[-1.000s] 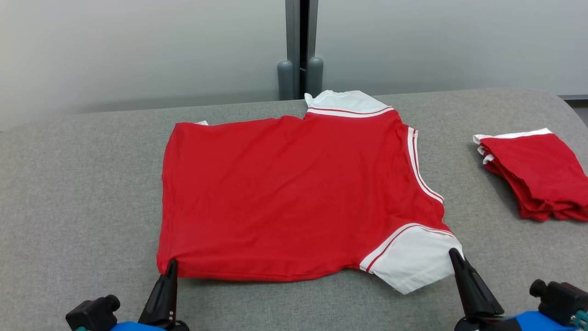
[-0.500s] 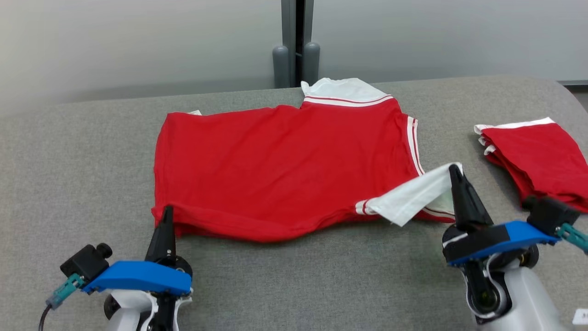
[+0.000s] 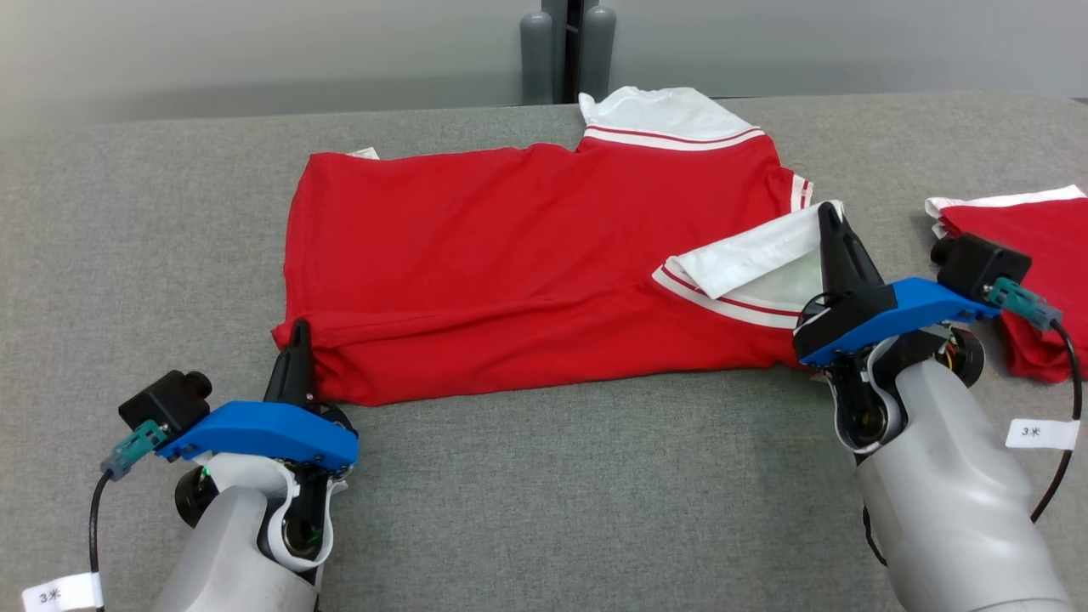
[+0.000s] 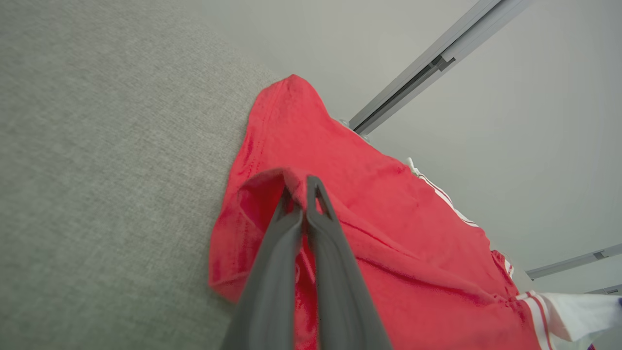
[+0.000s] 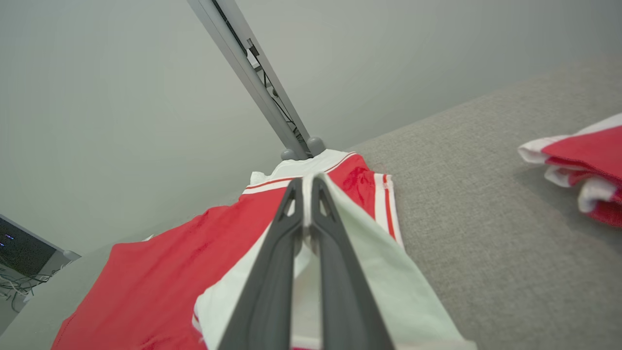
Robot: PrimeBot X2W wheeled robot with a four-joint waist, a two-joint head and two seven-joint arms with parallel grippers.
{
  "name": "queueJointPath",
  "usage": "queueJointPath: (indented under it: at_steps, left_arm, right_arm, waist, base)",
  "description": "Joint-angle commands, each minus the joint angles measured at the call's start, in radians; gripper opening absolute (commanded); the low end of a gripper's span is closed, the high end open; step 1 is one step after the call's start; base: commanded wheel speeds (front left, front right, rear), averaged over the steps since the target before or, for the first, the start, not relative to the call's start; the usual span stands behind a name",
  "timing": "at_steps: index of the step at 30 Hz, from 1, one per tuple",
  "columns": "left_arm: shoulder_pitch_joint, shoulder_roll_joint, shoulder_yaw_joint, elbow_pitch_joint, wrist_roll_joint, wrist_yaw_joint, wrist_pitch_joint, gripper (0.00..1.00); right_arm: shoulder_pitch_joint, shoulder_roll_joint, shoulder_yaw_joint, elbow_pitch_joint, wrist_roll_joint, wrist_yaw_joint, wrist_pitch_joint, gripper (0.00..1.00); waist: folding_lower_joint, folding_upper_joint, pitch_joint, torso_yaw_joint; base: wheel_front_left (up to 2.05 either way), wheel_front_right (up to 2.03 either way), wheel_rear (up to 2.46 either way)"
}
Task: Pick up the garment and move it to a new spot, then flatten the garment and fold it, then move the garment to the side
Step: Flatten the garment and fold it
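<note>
The left gripper (image 3: 298, 333) is pinching the near left hem corner of the garment (image 3: 510, 255), and the right gripper (image 3: 827, 217) is pinching its near white sleeve (image 3: 748, 259); both are closed on cloth. The garment is lying spread in the middle of the grey table (image 3: 552, 493), so moving and flattening are looking done. The held sleeve is hanging over the red body, so I judge the fold is only starting. Moving it aside, perhaps toward the folded pile (image 3: 1041, 246) at the right, is remaining.
</note>
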Motion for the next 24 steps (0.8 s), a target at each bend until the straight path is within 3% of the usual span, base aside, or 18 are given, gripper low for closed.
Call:
queueJointPath:
  at_steps: [1,3,4,5,6,7,15,24]
  left_arm:
    - [-0.026,0.006,-0.01,0.015,0.014,0.003,-0.006,0.0]
    - [-0.039,0.009,-0.019,0.035,0.03,0.01,-0.008,0.0]
    - [-0.045,0.011,-0.026,0.04,0.039,0.009,-0.011,0.11]
    - [-0.049,0.012,-0.033,0.043,0.045,0.009,-0.012,0.4]
    - [-0.051,0.015,-0.04,0.044,0.055,0.007,-0.016,0.85]
    - [-0.051,0.015,-0.044,0.043,0.06,0.005,-0.018,1.0]
    - [0.013,0.045,-0.05,-0.024,0.103,0.018,-0.044,1.0]
    - [0.143,0.093,-0.102,-0.148,0.181,0.09,-0.016,1.0]
  right_arm:
    - [-0.04,-0.003,-0.003,0.043,-0.012,0.0,-0.015,0.0]
    - [-0.077,-0.003,-0.012,0.103,-0.021,0.0,-0.027,0.0]
    - [-0.094,-0.003,-0.015,0.129,-0.026,0.0,-0.033,0.25]
    - [-0.111,-0.002,-0.015,0.151,-0.036,0.0,-0.037,0.7]
    - [-0.125,-0.002,-0.015,0.166,-0.04,0.0,-0.042,1.0]
    - [-0.137,-0.002,-0.013,0.175,-0.041,0.0,-0.044,1.0]
    - [-0.092,-0.002,-0.011,0.079,-0.109,0.0,-0.049,1.0]
    - [0.102,-0.003,-0.041,-0.111,-0.255,0.0,-0.049,1.0]
  waist:
    - [-0.0002,0.0,0.008,0.006]
    - [-0.0002,0.0,0.012,0.009]
    - [-0.0002,0.0,0.014,0.01]
    - [-0.0002,0.0,0.016,0.012]
    - [-0.0002,0.0,0.017,0.014]
    - [-0.0002,0.0,0.018,0.016]
    - [-0.0002,0.0,0.003,0.017]
    - [-0.0002,0.0,-0.052,0.013]
  base:
    - [0.0,0.0,0.0]
    - [0.0,0.0,0.0]
    - [0.0,0.0,0.0]
    - [0.0,0.0,0.0]
    - [0.0,0.0,0.0]
    - [0.0,0.0,0.0]
    - [0.0,0.0,0.0]
    - [0.0,0.0,0.0]
